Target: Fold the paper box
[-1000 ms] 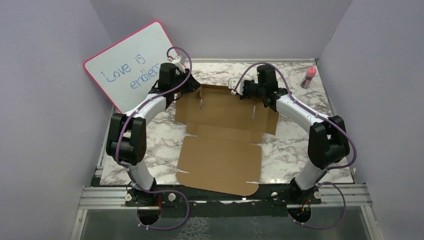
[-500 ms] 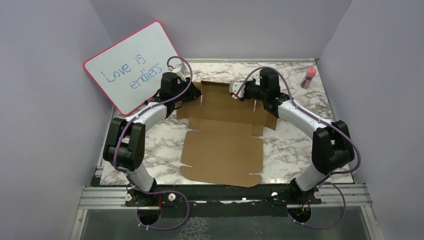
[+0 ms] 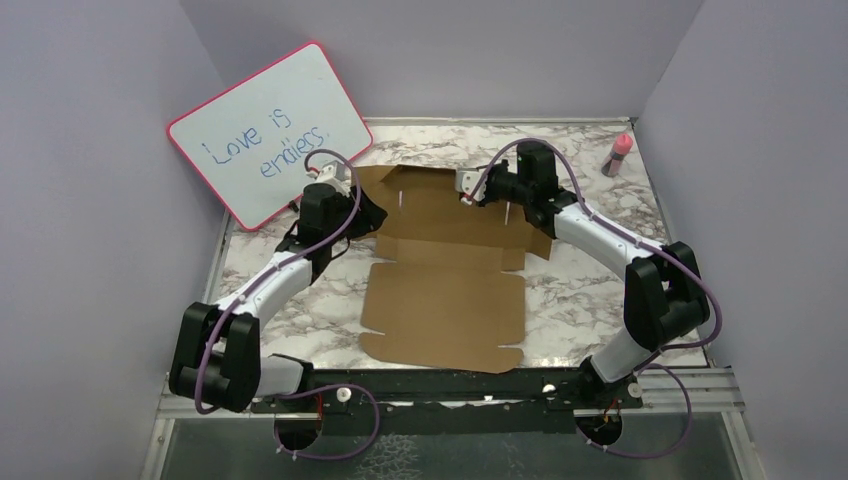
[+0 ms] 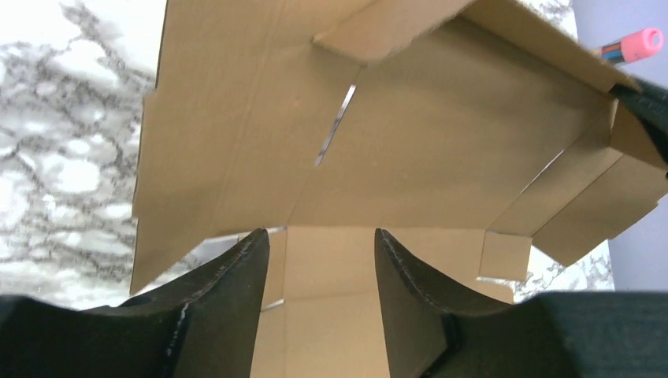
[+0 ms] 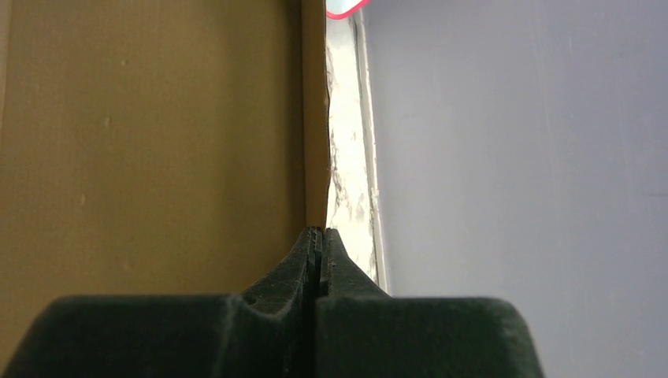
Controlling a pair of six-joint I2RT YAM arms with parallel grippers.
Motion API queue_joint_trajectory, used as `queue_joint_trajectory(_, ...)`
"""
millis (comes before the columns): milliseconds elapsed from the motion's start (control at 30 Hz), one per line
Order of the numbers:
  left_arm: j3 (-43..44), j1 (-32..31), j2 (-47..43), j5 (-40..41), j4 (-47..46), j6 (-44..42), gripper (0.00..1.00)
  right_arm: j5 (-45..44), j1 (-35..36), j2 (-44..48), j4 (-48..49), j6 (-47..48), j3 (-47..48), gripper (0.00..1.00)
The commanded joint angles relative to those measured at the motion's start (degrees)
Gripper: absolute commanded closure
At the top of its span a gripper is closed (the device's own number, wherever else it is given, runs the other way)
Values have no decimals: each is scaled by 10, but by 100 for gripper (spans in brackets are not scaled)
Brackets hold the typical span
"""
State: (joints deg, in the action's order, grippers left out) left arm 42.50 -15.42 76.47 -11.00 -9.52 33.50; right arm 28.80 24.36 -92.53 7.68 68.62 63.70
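Observation:
The paper box (image 3: 445, 300) is a brown cardboard sheet lying mostly flat on the marble table (image 3: 590, 290). Its far panel and side flaps are lifted off the table. My left gripper (image 3: 372, 215) is at the box's left edge. In the left wrist view (image 4: 319, 236) it is open and empty, with the cardboard (image 4: 425, 142) in front of it and between its fingers. My right gripper (image 3: 480, 192) is at the far flap. In the right wrist view (image 5: 316, 230) its jaws are pressed together on the thin edge of the cardboard (image 5: 150, 134).
A pink-framed whiteboard (image 3: 270, 130) leans against the back left wall. A pink-capped marker (image 3: 620, 152) stands at the back right corner and also shows in the left wrist view (image 4: 634, 43). Purple walls enclose the table on three sides.
My left arm has pulled back from the box's far left corner toward the near left, folding at the elbow. The right arm holds the far flap and has barely moved.

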Motion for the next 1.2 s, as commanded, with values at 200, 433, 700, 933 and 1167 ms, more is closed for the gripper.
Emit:
queue_joint_trajectory(200, -79, -21, -4, 22, -21, 13, 39, 3, 14, 25, 14, 16, -7, 99)
queue_joint_trajectory(433, -87, -26, 27, 101, -34, -1, 38, 1, 23, 34, 17, 21, -12, 99)
queue_joint_trajectory(700, -73, -46, 64, 89, -33, -14, 44, -6, 25, 32, 17, 34, -9, 99)
queue_joint_trajectory(933, -54, -77, 62, 85, -49, -22, 72, -19, 24, 27, 30, 45, -2, 99)
queue_joint_trajectory(1167, -32, -107, 73, 129, -80, -58, 75, -19, 25, 12, 37, 70, 17, 99)
